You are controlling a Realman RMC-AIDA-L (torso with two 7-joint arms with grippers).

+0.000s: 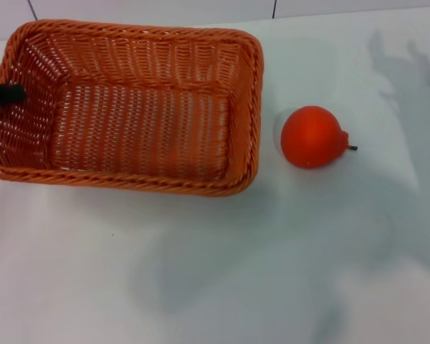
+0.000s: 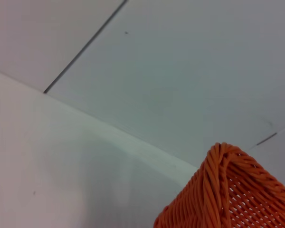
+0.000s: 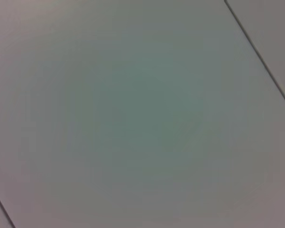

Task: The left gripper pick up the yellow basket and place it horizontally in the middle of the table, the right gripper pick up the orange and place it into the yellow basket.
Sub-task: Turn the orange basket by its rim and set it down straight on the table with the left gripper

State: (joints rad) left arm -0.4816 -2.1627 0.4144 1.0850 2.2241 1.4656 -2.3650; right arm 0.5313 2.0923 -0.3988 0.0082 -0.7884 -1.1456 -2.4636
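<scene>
The basket (image 1: 129, 107), orange-brown wicker, stands on the white table (image 1: 215, 272) at the upper left of the head view, its long side running left to right, and it is empty. A black part of my left gripper (image 1: 6, 93) reaches over the basket's left wall at the picture's edge. One basket corner (image 2: 228, 190) shows in the left wrist view. The orange (image 1: 313, 136) lies on the table just to the right of the basket, its stem pointing right. My right gripper is out of view; only its shadow falls at the far right.
The table's back edge meets a pale wall (image 1: 201, 8) just behind the basket. The right wrist view shows only a plain pale surface (image 3: 142, 114) with thin seams.
</scene>
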